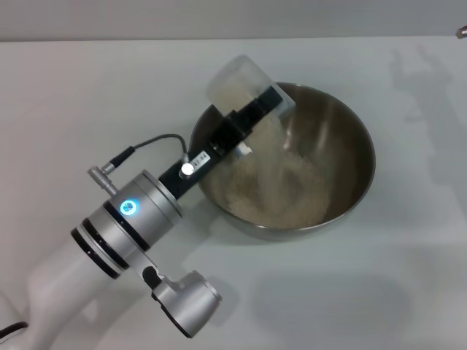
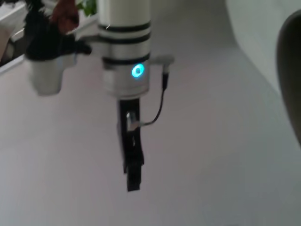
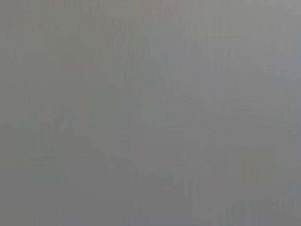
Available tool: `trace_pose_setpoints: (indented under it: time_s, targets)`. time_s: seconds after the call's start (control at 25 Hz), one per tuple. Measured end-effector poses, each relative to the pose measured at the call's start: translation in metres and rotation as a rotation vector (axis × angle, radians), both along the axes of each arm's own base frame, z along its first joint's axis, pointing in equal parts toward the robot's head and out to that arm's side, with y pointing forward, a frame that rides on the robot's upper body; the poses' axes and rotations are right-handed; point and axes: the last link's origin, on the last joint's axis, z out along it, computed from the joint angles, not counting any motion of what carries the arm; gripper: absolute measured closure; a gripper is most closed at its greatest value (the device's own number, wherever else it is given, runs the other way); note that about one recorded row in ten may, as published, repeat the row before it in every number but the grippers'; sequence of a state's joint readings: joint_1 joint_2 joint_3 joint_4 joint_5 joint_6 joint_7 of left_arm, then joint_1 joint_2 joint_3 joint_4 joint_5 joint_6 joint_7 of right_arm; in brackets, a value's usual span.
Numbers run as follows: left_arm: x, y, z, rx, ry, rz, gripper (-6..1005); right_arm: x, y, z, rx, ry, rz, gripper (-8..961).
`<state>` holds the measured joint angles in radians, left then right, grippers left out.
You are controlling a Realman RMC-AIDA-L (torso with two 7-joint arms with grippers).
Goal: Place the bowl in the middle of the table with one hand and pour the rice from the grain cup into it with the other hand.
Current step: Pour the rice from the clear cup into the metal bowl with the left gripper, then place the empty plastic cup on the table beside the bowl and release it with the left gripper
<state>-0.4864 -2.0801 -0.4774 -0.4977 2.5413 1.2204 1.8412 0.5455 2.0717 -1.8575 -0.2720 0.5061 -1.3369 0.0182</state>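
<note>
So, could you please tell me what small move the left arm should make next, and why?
Probably hold the tilt a little longer: the left gripper has the grain cup tipped over the bowl, rice is streaming in, and grains remain in the cup.

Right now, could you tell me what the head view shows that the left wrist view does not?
Only the head view shows the left gripper tipping the grain cup so that rice streams into the bowl on the table. Only the left wrist view shows a potted plant in the background. Both share a robot arm with a glowing blue ring.
</note>
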Motion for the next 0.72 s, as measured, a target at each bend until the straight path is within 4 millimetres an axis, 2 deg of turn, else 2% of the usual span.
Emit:
trace_pose_setpoints:
  time_s: [0.24, 0.48, 0.72]
  targets:
    - [0.0, 0.008, 0.003, 0.026, 0.002, 0.02, 969, 0.002, -0.001, 0.0, 0.0, 0.0, -0.005, 512]
    - [0.001, -0.006, -0.01, -0.045, 0.032, -0.008, 968, 0.002, -0.001, 0.0, -0.001, 0.0, -0.005, 512]
    - [0.0, 0.003, 0.002, -0.069, -0.094, 0.079, 967, 0.002, -0.002, 0.0, -0.001, 0.001, -0.006, 512]
